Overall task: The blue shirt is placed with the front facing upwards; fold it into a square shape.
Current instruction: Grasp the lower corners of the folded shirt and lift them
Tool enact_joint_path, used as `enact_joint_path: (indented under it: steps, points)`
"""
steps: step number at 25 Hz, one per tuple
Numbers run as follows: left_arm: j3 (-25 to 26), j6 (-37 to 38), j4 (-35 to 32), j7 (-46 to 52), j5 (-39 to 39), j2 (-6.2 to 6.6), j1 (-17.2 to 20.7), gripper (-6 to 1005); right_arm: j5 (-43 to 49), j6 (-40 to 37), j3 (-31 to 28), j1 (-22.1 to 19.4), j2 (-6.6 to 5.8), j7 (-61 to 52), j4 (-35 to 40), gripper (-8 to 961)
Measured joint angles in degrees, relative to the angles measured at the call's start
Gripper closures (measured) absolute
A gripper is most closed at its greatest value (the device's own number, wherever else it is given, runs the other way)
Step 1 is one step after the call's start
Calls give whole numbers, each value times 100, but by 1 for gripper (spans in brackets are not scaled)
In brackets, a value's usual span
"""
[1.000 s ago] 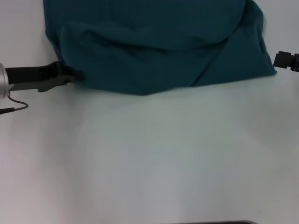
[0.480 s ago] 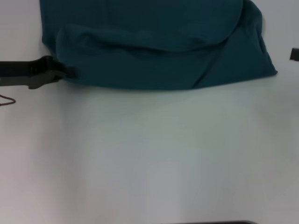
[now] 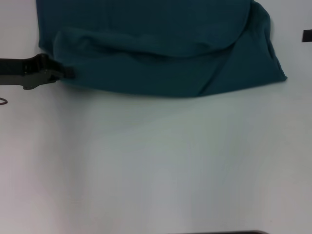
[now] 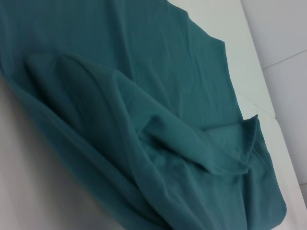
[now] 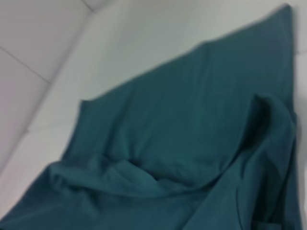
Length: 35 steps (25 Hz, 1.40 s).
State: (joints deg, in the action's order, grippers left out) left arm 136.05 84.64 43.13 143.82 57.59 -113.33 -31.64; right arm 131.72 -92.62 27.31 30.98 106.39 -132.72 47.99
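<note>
The blue shirt lies rumpled across the far part of the white table, with a thick fold running along its near edge. My left gripper reaches in from the left and is shut on the shirt's near left corner. Only a small dark part of my right gripper shows at the right edge, apart from the shirt's right side. The left wrist view shows the shirt bunched in ridges. In the right wrist view the shirt has one layer folded over another.
The white table stretches bare from the shirt's near edge towards me. A thin dark cable hangs by the left arm at the left border. A dark strip sits at the bottom edge.
My left gripper has moved left and slightly farther away, dragging the shirt's left corner with it and straightening the near edge. The right gripper has drawn back to the right, almost out of view.
</note>
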Motion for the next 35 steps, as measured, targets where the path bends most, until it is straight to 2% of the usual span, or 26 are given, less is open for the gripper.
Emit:
enact_joint_path:
  steps: [3,7,15,25,35]
  points:
    - [0,15,2,16,0,18,-8,988,511,59,65,366,78,-206,0,239]
    - [0,23,3,66,0,36,-30,988,822,122,363,593,130,-284,0,242]
    - [0,28,3,74,2,41,-113,988,882,400,1046,588,174,-259,0,247]
    - [0,-3,2,94,6,48,-185,987,979,1077,1267,536,276,-123,-193,254]
    - [0,-35,-5,123,7,48,-191,987,1354,1875,1354,602,640,-108,-267,261]
